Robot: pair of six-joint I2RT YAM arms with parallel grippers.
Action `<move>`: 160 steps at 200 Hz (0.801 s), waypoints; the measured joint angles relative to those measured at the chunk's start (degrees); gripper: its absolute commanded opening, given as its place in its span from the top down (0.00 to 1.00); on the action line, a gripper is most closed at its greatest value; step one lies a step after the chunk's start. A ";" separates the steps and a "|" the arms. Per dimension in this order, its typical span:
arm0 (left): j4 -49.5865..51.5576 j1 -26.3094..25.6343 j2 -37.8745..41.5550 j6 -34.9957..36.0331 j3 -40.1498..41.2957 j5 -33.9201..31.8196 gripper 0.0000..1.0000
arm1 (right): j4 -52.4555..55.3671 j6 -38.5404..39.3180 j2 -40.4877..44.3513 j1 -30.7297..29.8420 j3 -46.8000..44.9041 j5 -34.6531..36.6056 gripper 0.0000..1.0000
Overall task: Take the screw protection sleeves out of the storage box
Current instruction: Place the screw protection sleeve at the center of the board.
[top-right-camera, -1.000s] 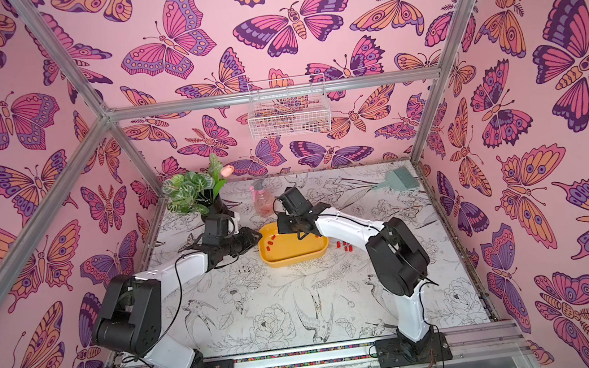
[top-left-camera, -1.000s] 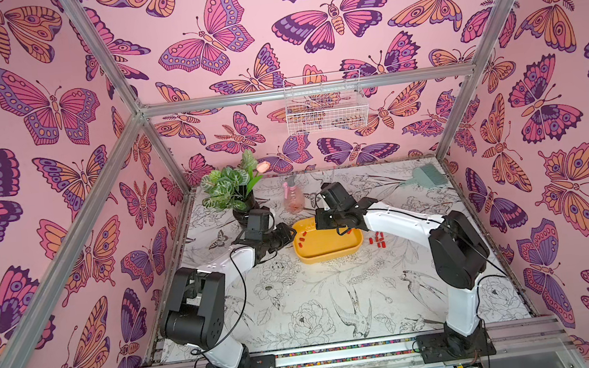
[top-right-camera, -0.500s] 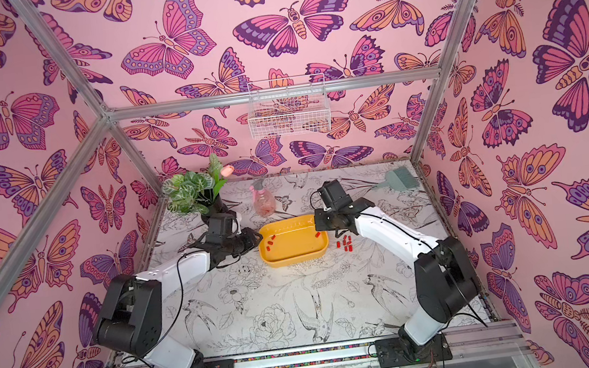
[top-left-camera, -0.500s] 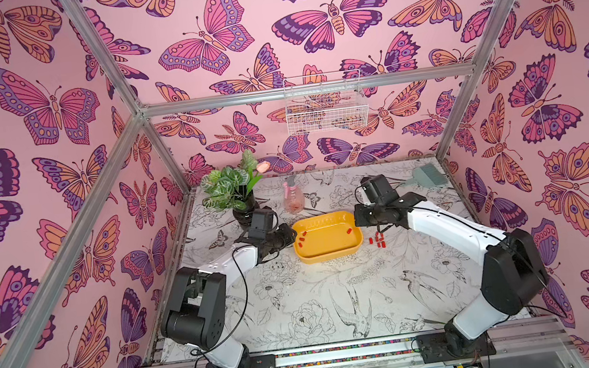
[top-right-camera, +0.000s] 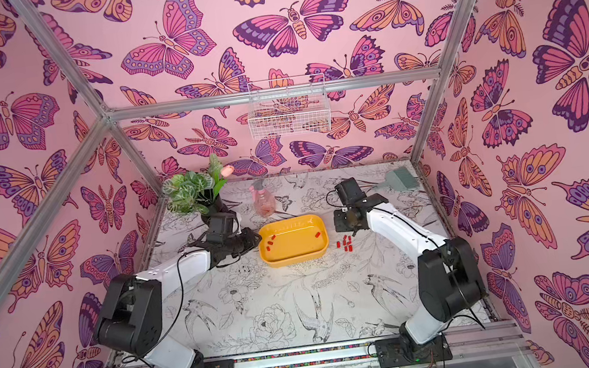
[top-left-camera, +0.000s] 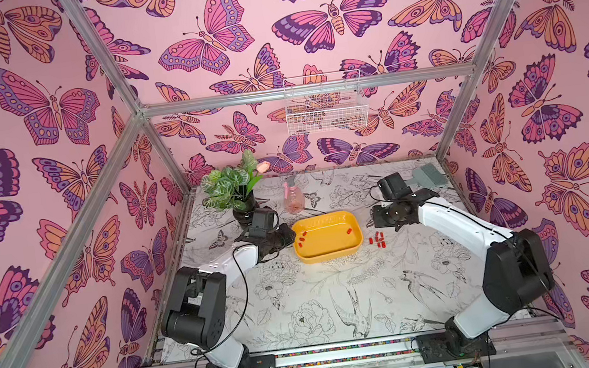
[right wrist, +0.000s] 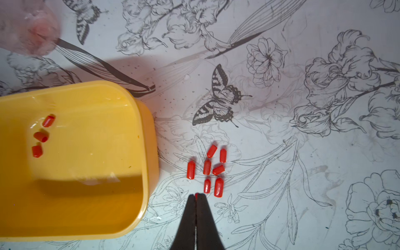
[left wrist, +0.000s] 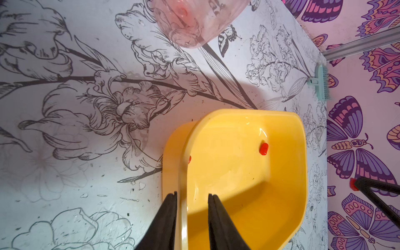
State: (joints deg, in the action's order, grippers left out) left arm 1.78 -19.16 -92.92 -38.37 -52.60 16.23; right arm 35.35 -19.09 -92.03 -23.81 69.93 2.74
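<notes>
Right gripper [right wrist: 195, 195] was clenched on one of the red caps [left wrist: 353, 185]. We caught that red sliver only in the wrist views, since in both top views its own wrist hid the tips. Seven more lay on the table [right wrist: 281, 134] just beside the yellow tray [right wrist: 151, 155]. Three sat inside, and the left wrist view added a fourth. Left gripper [left wrist: 191, 194] straddled the tray's rim, but we could not tell whether it pinched. A spray bottle [top-left-camera: 294, 202] and a potted plant [top-left-camera: 233, 192] stood behind.

Bright even lt w/ soft shadows
</notes>
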 measured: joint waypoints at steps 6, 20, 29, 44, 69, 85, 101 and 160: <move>0.02 0.00 0.00 0.00 0.00 0.00 0.70 | 0.15 0.13 -0.46 0.20 0.00 -0.02 0.96; 0.02 0.00 0.00 0.00 -0.02 0.00 0.70 | 0.57 0.57 -1.53 0.52 0.00 0.00 0.96; 0.04 0.00 0.00 0.00 -0.04 0.00 0.70 | 0.94 0.96 -2.21 0.68 0.00 0.02 0.96; 0.02 0.00 0.00 0.00 -0.09 0.00 0.70 | 1.73 1.46 -3.48 1.01 0.00 0.11 0.95; 0.02 0.00 -0.02 0.00 -0.09 0.00 0.70 | 2.80 2.51 -5.42 1.99 0.00 0.68 0.95; 0.04 0.00 -0.02 0.00 -0.09 0.00 0.70 | 3.23 2.91 -6.60 2.82 0.00 0.74 0.95; 0.04 0.00 -0.09 0.00 -0.11 0.00 0.70 | 3.39 3.10 -7.54 3.76 0.00 0.63 0.95; 0.04 0.00 -0.11 0.00 -0.13 -0.04 0.70 | 3.58 3.98 -11.41 5.05 0.00 -0.48 0.95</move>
State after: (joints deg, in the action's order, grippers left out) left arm 1.83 -19.16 -93.03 -38.37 -52.73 16.19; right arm 38.94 -15.11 -103.44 -18.76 69.93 2.26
